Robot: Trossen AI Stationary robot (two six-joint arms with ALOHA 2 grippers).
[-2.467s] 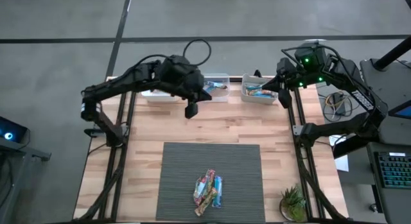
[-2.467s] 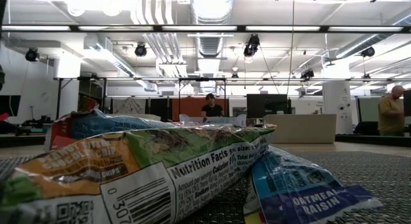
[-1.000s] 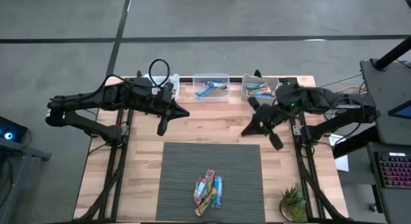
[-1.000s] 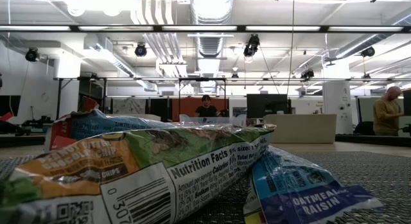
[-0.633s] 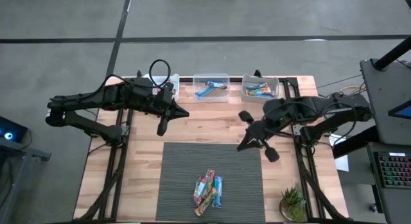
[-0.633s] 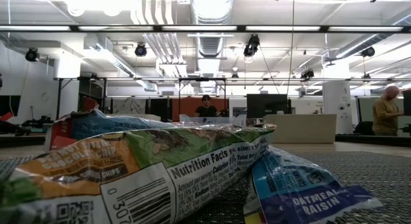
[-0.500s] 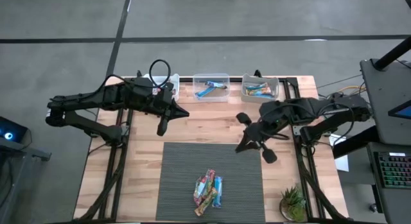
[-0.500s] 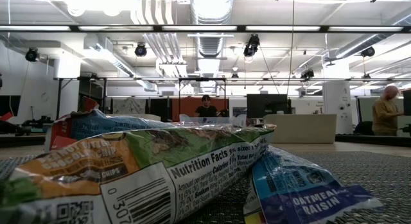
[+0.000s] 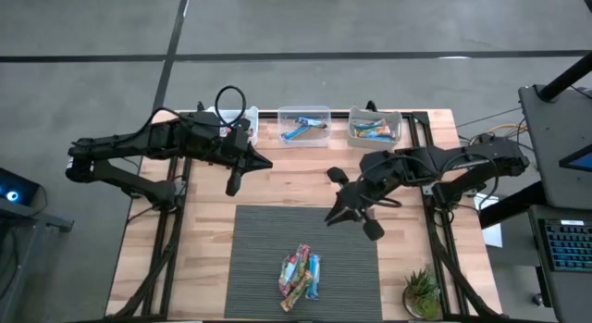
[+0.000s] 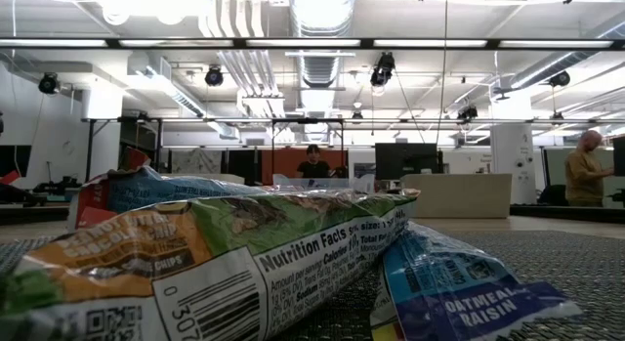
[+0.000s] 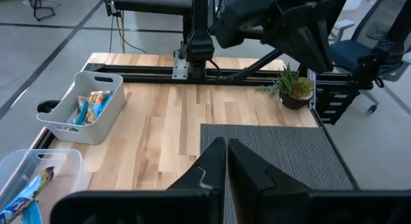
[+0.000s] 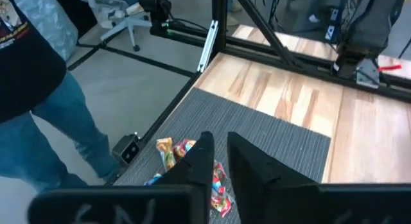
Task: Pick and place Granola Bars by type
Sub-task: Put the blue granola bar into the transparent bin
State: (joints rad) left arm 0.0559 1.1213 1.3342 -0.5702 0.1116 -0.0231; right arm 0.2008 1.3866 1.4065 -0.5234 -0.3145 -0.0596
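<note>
A small pile of granola bars (image 9: 301,272) lies on the grey mat (image 9: 268,240), near its near edge. The low view shows a green and orange bar (image 10: 195,263) and a blue bar (image 10: 459,292) close up. The right wrist view shows the pile (image 12: 192,163) ahead. My right gripper (image 9: 331,217) (image 12: 220,140) hangs barely open over the mat's far right part, short of the pile and touching nothing. My left gripper (image 9: 232,186) (image 11: 227,147) waits shut over the wood at the far left. More bars lie in the clear bin (image 9: 303,124) and the white bin (image 9: 375,127).
Three bins stand along the far edge, two of them also seen in the left wrist view as a white bin (image 11: 83,108) and a clear bin (image 11: 26,179). A small plant (image 9: 423,291) sits at the near right corner. A person (image 12: 32,89) stands beside the table's near side.
My right gripper has moved from beside the white bin toward the near edge and leftward, out over the mat's far right part and closer to the pile of bars. The bars have not moved.
</note>
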